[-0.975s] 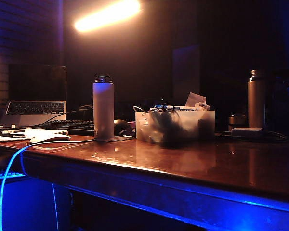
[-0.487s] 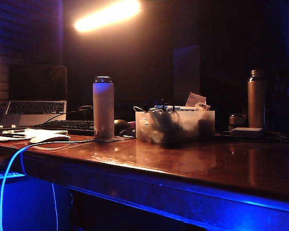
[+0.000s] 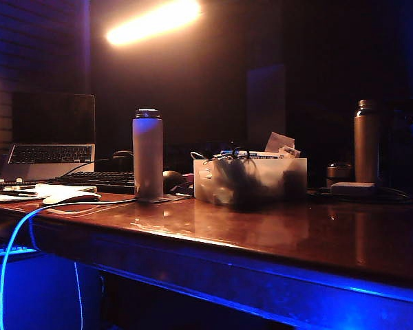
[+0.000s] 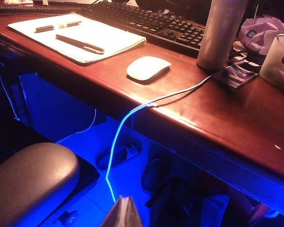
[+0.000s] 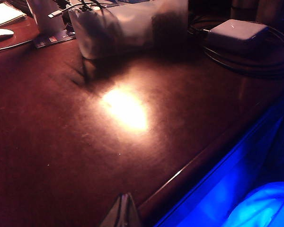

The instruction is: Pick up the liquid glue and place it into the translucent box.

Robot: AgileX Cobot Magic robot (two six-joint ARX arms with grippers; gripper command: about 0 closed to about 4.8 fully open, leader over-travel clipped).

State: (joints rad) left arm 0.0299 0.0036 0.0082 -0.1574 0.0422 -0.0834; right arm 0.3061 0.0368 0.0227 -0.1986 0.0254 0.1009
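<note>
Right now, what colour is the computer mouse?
White; the mouse shows best in the left wrist view, beside the notepad.

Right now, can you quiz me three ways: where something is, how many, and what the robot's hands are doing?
1. The tall white bottle with a dark lid stands: A left of the frosted plastic box; B inside it; C on the floor.
2. Pens on the white notepad: A one; B two; C five.
3. Left hand and right hand, near the table front edge: A wide open; B shut, empty; C gripping the bottle.
A, it stands beside it; B, two lie there; B, tips meet on nothing.
</note>
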